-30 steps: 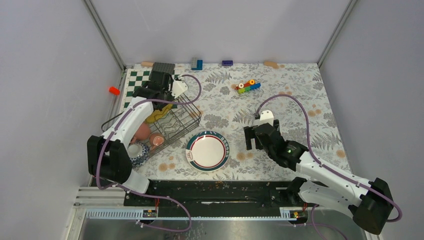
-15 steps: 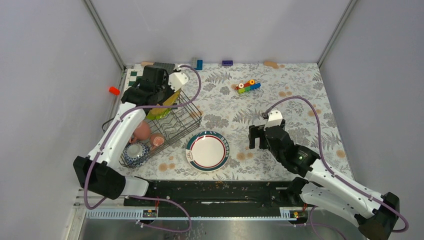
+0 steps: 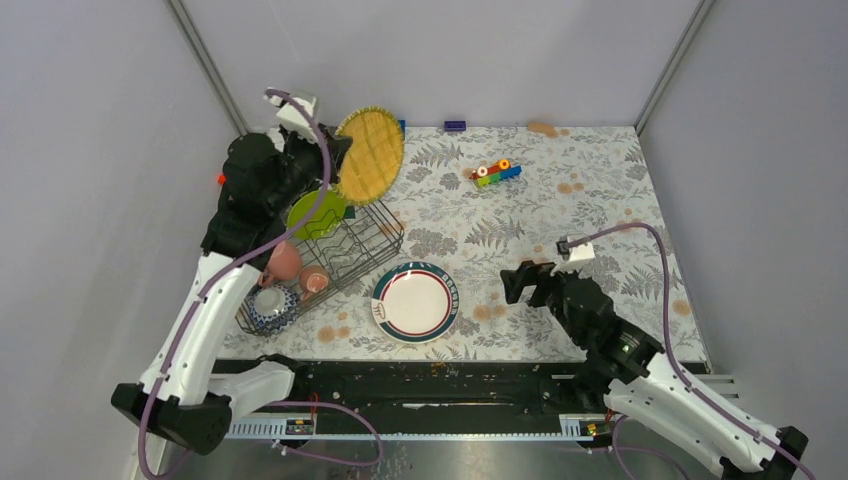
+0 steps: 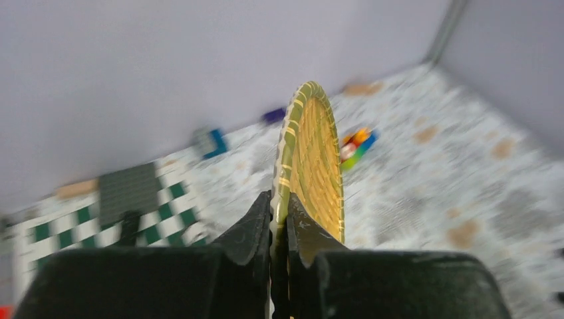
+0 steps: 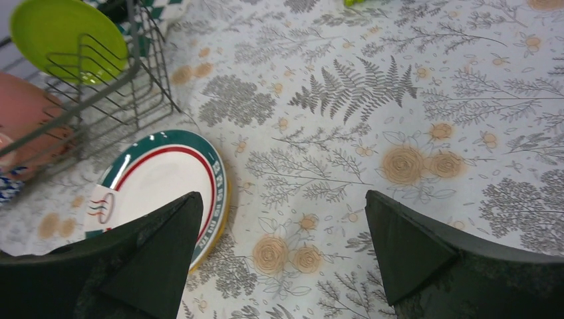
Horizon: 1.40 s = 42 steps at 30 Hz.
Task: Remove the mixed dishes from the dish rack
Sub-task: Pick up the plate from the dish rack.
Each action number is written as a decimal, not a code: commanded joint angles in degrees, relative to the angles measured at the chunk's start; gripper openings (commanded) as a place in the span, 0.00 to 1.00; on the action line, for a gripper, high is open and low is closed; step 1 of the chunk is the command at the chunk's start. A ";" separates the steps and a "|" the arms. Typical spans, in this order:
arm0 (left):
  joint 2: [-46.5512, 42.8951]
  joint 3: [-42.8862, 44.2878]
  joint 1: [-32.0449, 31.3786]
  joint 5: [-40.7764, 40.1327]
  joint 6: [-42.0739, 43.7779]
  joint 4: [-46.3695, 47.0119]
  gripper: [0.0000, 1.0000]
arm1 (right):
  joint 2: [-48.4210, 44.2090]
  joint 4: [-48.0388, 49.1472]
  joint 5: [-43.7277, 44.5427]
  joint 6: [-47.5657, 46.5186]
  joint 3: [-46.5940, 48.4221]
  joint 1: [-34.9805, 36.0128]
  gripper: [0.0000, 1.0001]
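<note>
My left gripper (image 3: 335, 162) is shut on the rim of the yellow woven-look plate (image 3: 370, 152), held on edge in the air above the back end of the black wire dish rack (image 3: 370, 245). The left wrist view shows both fingers pinching that plate (image 4: 311, 156). A lime-green plate (image 3: 315, 212) stands in the rack. Two pink cups (image 3: 283, 262) and a blue-and-white patterned bowl (image 3: 272, 303) sit at its near end. The white plate with a green-and-red rim (image 3: 415, 302) lies flat on the table. Right of it, my right gripper (image 3: 515, 283) stands open and empty.
A cluster of coloured toy bricks (image 3: 492, 173) lies at the back middle. A purple brick (image 3: 455, 126) and a tan block (image 3: 543, 128) rest by the back wall. The green-and-white chequered board (image 3: 262, 165) is behind the rack. Grey walls enclose the floral table.
My left arm has lifted the yellow plate up out of the rack and toward the back. My right gripper has risen only slightly, still open.
</note>
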 commanded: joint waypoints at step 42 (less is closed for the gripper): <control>13.20 -33.38 -9.89 37.40 -50.86 58.24 0.00 | 8.88 48.75 -9.65 29.69 -10.71 0.43 0.47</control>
